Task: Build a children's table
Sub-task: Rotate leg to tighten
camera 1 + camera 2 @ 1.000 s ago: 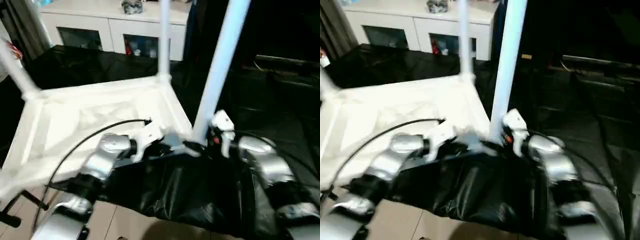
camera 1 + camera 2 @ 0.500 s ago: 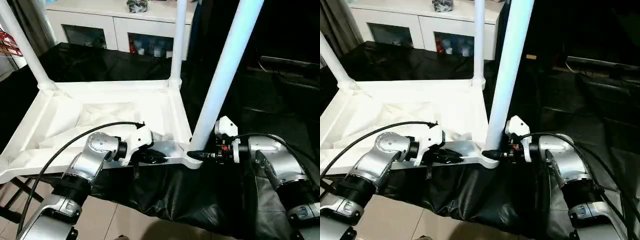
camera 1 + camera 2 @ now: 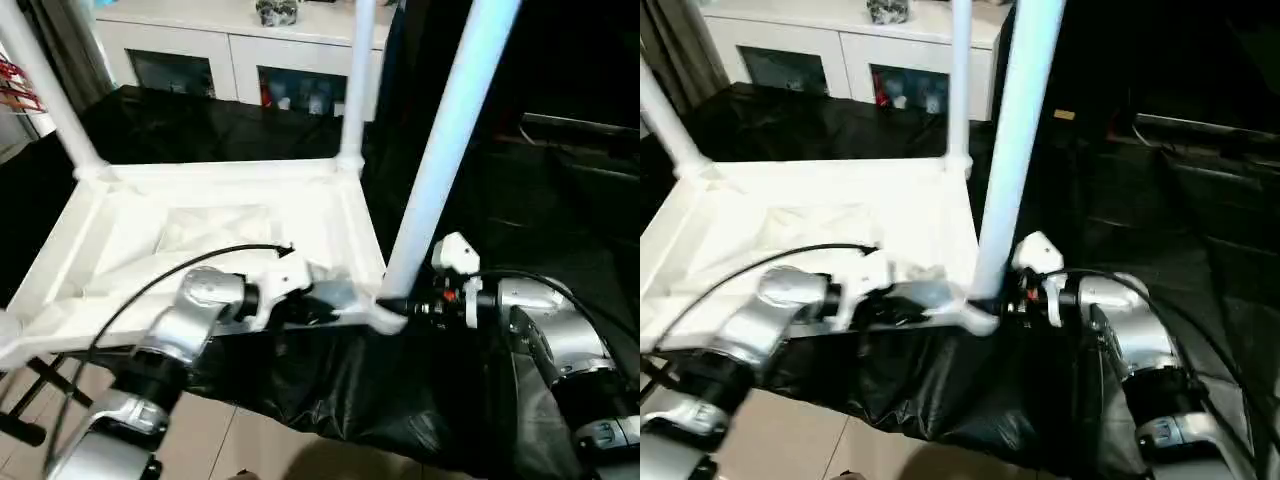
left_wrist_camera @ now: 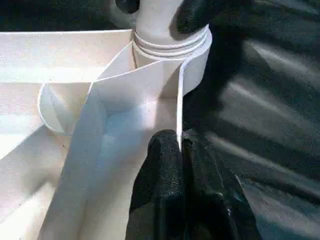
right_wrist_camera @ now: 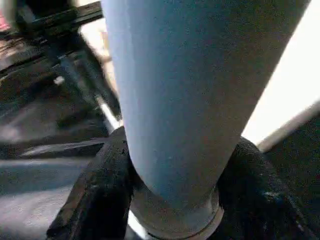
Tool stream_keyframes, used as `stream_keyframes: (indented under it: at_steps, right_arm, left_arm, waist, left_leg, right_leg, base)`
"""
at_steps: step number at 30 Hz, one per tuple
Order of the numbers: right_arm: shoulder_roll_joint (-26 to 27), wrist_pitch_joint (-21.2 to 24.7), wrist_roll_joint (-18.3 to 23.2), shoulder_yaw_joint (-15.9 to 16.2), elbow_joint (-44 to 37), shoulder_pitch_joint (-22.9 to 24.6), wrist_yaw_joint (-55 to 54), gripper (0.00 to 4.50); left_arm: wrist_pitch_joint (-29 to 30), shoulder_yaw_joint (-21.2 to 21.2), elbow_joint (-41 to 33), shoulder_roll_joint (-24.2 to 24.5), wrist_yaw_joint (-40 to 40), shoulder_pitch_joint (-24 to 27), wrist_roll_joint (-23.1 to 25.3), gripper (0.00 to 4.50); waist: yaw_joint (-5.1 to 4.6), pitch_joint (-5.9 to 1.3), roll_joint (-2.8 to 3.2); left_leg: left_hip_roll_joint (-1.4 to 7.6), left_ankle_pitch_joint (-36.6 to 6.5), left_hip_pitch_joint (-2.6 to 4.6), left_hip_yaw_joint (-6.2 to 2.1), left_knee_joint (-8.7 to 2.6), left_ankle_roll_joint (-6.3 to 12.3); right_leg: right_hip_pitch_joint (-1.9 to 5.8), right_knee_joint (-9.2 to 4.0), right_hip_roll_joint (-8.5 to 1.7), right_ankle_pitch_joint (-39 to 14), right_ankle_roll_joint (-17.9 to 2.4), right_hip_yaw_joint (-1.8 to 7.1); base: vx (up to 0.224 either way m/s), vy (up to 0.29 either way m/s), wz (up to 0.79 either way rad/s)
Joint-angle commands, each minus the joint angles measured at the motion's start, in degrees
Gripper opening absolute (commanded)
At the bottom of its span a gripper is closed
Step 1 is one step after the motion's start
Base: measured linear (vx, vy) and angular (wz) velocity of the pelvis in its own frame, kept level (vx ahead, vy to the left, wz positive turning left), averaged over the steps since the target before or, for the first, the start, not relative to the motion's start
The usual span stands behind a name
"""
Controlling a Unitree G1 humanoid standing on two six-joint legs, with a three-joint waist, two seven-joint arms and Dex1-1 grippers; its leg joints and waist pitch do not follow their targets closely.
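Tabletop (image 3: 200, 240) upside down, legs up. Left gripper (image 4: 179, 150) pinched tight on tabletop's thin rim wall, just beside corner socket (image 4: 170, 45). Right gripper (image 5: 172, 200) clamps near leg (image 3: 440, 160) at its base, fingers (image 5: 100, 190) either side.

no legible txt, labels, nos

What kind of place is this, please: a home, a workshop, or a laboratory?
Probably a room in a home, perhaps arranged for robot trials. A white cabinet with glass doors stands at the back, the floor is pale tile, and black sheeting lies under the upturned children's table.
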Motion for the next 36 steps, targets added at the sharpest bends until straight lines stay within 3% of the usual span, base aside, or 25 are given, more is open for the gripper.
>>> stream_keyframes:
  at_steps: [1,4,5,9,11,14,15,16,17,24,25,28,36]
  right_arm:
    - [5.9,0.9,-0.1,1.9,2.1,0.7,-5.9,1.99]
    - [11.0,1.1,-1.6,1.2,4.0,0.1,-15.2,1.99]
    - [11.9,1.1,-1.9,1.0,4.2,0.0,-16.7,1.99]
    - [18.4,0.4,-4.3,0.4,7.6,-2.1,-28.7,1.98]
    - [20.1,0.4,-4.8,0.1,8.6,-2.9,-31.7,1.98]
    - [23.2,-1.8,-5.0,0.8,8.5,-4.1,-31.7,1.98]
    - [23.4,-2.3,-4.7,0.5,8.4,-4.1,-31.1,2.53]
    - [23.4,-2.3,-4.7,0.5,8.4,-4.1,-31.1,2.67]
    - [22.8,-2.7,-4.4,0.1,8.0,-3.9,-30.3,2.67]
    - [16.4,-4.2,-5.1,-0.7,7.9,-3.2,-25.5,3.17]
    - [14.6,-4.2,-4.7,-0.5,7.2,-3.0,-22.6,3.17]
    - [8.5,-3.6,-2.8,0.2,4.5,-1.9,-11.8,3.17]
    - [0.7,-3.6,-1.8,1.7,2.7,-0.9,2.4,3.17]
  left_arm:
    - [2.0,2.0,0.4,-4.4,10.5,-3.6,-0.2,0.0]
    - [4.0,2.0,1.3,-7.9,15.5,-4.8,0.8,0.0]
    - [4.3,2.0,1.4,-8.4,16.2,-5.0,1.0,0.0]
    - [5.2,1.9,3.1,-11.5,21.8,-6.4,2.6,0.0]
    - [5.4,1.7,3.4,-12.0,23.0,-6.6,3.2,0.0]
    - [5.2,0.6,3.5,-12.4,23.6,-6.6,4.2,0.0]
    - [5.3,0.6,3.3,-12.4,23.4,-6.5,4.2,0.0]
    - [5.3,0.6,3.3,-12.4,23.4,-6.5,4.2,0.0]
    - [4.8,0.6,2.9,-11.9,22.7,-6.2,4.0,0.0]
    - [2.9,1.3,1.6,-8.3,18.8,-4.8,3.2,0.0]
    - [2.5,1.6,1.2,-7.6,17.4,-4.4,2.5,0.0]
    - [0.8,2.3,-0.4,-4.8,11.5,-3.0,0.0,0.0]
    - [-1.9,0.9,-3.5,0.3,-0.8,-0.9,-3.4,0.0]
  waist:
    - [-0.27,-3.73,-0.83]
    - [-0.63,-3.77,-0.87]
    - [-0.77,-3.73,-0.41]
    - [-1.67,-3.71,-0.53]
    - [-1.91,-3.68,-0.04]
    - [-2.03,-3.73,-0.07]
    - [-2.02,-3.77,-0.09]
    - [-2.04,-3.75,-0.11]
    - [-2.03,-3.76,-0.36]
    - [-1.95,-4.01,-0.2]
    - [-1.91,-4.04,0.0]
    - [-1.51,-4.06,-0.17]
    - [-1.21,-3.85,-0.18]
  left_leg:
    - [2.76,-10.1,0.89,-1.56,-3.59,3.07]
    - [2.7,-10.3,0.97,-1.66,-3.66,2.36]
    - [2.66,-10.3,1.06,-1.68,-3.7,2.27]
    - [2.63,-11.3,1.01,-1.8,-3.85,1.84]
    - [2.68,-12.5,1.18,-1.81,-3.89,1.57]
    - [2.62,-13.2,1.12,-1.85,-3.91,1.76]
    - [2.65,-12.9,1.08,-1.84,-3.91,1.96]
    - [2.64,-12.7,1.0,-1.83,-3.92,2.08]
    - [2.62,-12.5,0.99,-1.76,-3.89,2.32]
    - [2.71,-10.6,0.73,-1.73,-3.76,3.29]
    - [2.72,-10.0,0.7,-1.7,-3.67,3.59]
    - [2.7,-9.5,0.56,-1.57,-3.45,5.08]
    - [3.01,-11.1,0.75,-1.62,-3.59,4.59]
  right_leg:
    - [2.74,-5.51,-5.51,-18.9,-8.4,3.43]
    - [2.75,-5.57,-5.56,-19.5,-8.1,3.43]
    - [2.63,-5.63,-5.57,-19.3,-8.3,3.46]
    - [2.66,-5.64,-5.48,-19.0,-8.5,3.43]
    - [2.57,-5.9,-5.52,-19.4,-8.5,3.5]
    - [2.75,-5.81,-5.59,-18.7,-8.7,3.53]
    - [2.82,-5.73,-5.56,-18.0,-8.8,3.59]
    - [2.86,-5.68,-5.53,-17.6,-8.8,3.59]
    - [2.87,-5.65,-5.52,-17.2,-8.9,3.6]
    - [3.1,-5.14,-5.52,-13.5,-9.8,3.62]
    - [3.11,-4.97,-5.53,-12.1,-10.3,3.68]
    - [3.4,-4.88,-5.47,-10.6,-10.8,3.61]
    - [3.03,-5.15,-5.37,-15.5,-10.2,3.4]
  base:
    - [0.0,0.0,0.0]
    - [0.0,0.0,0.0]
    - [0.0,0.0,0.0]
    - [0.0,0.0,0.0]
    - [0.0,0.0,0.0]
    - [0.0,0.0,0.0]
    - [0.0,0.0,0.0]
    - [0.0,0.0,0.0]
    - [0.0,0.0,0.0]
    - [0.0,0.0,0.0]
    - [0.0,0.0,0.0]
    - [0.0,0.0,0.0]
    - [0.0,0.0,0.0]
